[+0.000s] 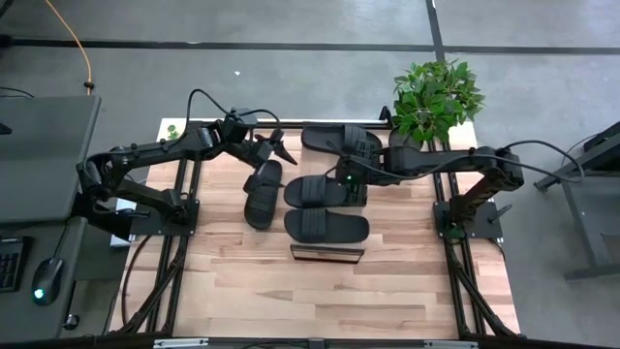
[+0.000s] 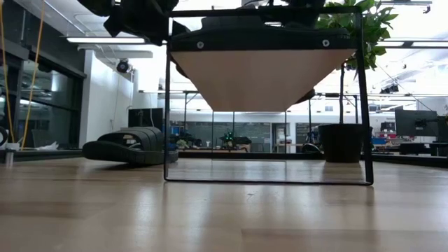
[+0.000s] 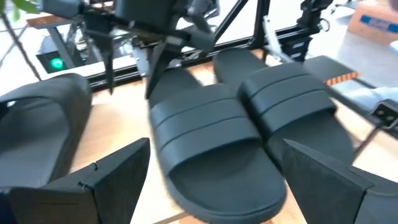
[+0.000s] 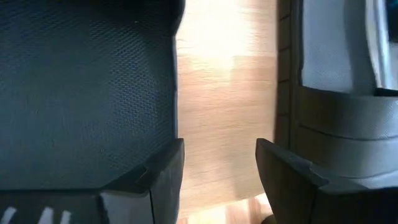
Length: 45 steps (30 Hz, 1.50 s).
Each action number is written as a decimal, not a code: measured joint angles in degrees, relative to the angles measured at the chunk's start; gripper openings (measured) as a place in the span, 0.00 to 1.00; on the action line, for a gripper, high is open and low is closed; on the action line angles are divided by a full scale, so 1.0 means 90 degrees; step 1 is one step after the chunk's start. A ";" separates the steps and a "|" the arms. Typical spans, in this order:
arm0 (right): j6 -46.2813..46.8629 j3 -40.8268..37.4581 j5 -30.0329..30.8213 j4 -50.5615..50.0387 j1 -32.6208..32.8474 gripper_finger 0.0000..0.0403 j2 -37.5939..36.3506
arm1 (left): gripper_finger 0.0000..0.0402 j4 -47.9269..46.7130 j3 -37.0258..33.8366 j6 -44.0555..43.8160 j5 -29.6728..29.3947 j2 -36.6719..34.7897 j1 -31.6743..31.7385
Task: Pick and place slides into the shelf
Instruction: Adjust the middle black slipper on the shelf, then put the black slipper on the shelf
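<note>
Observed from above: 4 all-black foam slide sandals are in view, 1 on the light butcher-block counter [image 1: 320, 281] and 3 on the raised shelf board.

The first black slide [image 1: 263, 194] lies angled, left of centre, directly below the left pincer [image 1: 274, 148]. The second black slide [image 1: 324, 191] lies crosswise at centre, and the third black slide [image 1: 326, 226] lies parallel to it, nearer the front edge. The fourth black slide [image 1: 339, 141] lies toward the far edge, partly covered by the right arm.

The small light-wood shelf with a dark metal frame [image 1: 327, 254] stands under the second, third and fourth slides. In the low view the shelf board [image 2: 262, 77] sits high in its thin black frame, and 1 slide [image 2: 129, 148] rests on the counter to the left behind it.

The left pincer hovers above the far end of the first slide; its fingers [image 3: 106, 180] stand apart and hold nothing. The left wrist view shows 2 slides side by side between and beyond those fingers, the nearer one [image 3: 211, 146] centred.

The right pincer [image 1: 351, 180] sits low over the right end of the second slide. In the right wrist view its fingers [image 4: 158, 171] are spread, with bare wood between them and a textured black sole surface [image 4: 87, 87] alongside 1 finger. Contact with that slide cannot be confirmed.

A green potted plant [image 1: 434, 97] stands at the far right corner.
</note>
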 joint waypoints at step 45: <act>-0.0499 -0.0012 -0.0001 0.0446 -0.0295 0.48 -0.0614 | 0.85 -0.4352 0.0000 -0.2256 -0.5449 0.0000 -0.2182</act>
